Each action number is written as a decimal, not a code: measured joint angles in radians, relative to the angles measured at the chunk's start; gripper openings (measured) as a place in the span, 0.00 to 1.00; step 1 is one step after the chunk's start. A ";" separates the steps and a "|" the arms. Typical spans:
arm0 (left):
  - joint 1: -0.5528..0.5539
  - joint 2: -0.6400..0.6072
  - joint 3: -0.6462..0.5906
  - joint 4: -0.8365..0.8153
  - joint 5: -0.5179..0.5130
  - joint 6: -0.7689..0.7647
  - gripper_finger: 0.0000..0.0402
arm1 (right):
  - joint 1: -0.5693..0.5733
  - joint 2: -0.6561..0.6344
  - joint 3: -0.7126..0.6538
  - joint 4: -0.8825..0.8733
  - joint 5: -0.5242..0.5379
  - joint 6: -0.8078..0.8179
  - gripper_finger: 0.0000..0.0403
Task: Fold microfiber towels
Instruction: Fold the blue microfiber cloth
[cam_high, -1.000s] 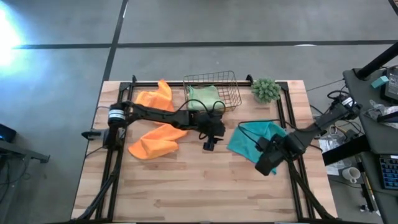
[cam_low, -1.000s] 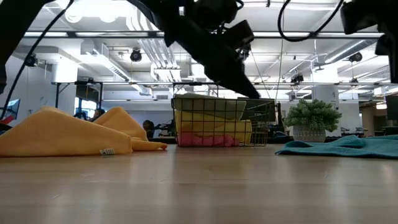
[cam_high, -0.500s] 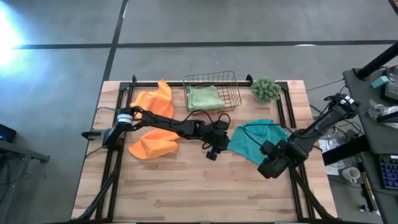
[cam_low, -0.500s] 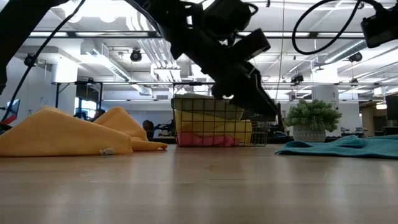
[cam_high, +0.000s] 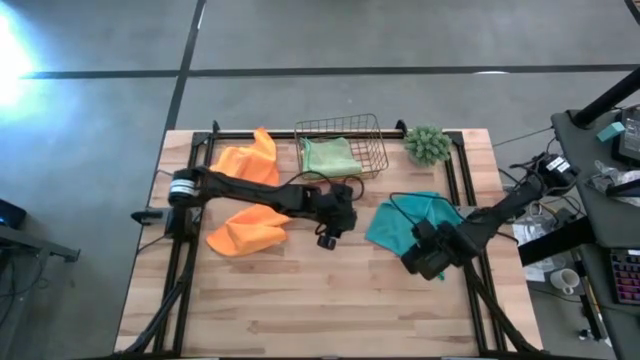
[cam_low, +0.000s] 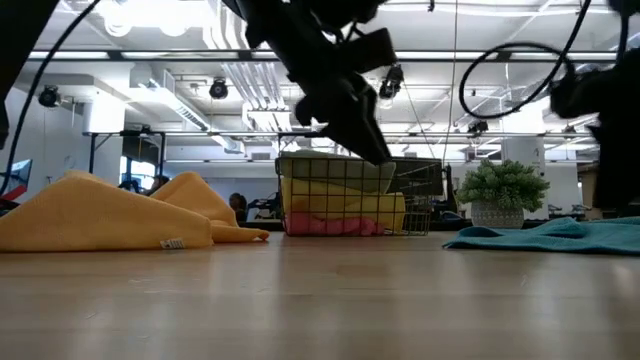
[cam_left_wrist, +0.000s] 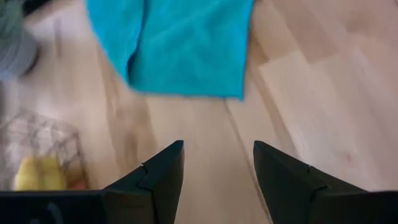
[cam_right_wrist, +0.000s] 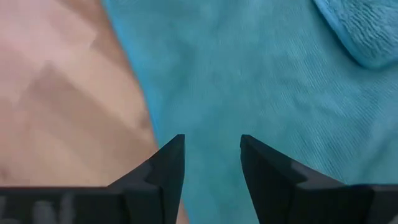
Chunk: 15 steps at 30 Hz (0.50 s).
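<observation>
Holding green towel (cam_high: 328, 157), wire basket (cam_high: 372, 132) sits.

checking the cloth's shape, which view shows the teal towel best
The high view: most of the teal towel shows, crumpled, right of centre. The low view shows it edge-on, the left wrist view one end, the right wrist view a close patch.

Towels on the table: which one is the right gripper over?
The teal towel, lying flat at the table's right side. The right gripper hangs over its edge with fingers apart. The two orange towels lie far left, beyond the left gripper.
</observation>
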<state>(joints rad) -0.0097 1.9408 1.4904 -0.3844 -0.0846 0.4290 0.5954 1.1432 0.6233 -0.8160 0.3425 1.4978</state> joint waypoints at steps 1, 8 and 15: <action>0.001 -0.015 -0.006 -0.014 -0.008 -0.018 0.44 | -0.022 0.002 -0.016 0.031 0.005 -0.011 0.35; 0.000 -0.122 -0.087 -0.053 -0.037 -0.095 0.44 | -0.146 0.026 -0.075 0.158 0.018 -0.104 0.31; -0.002 -0.184 -0.182 -0.083 -0.056 -0.172 0.44 | -0.245 0.115 -0.082 0.300 -0.030 -0.204 0.29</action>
<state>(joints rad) -0.0121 1.7570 1.3080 -0.4671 -0.1405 0.2568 0.3499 1.2580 0.5417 -0.5159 0.3125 1.2934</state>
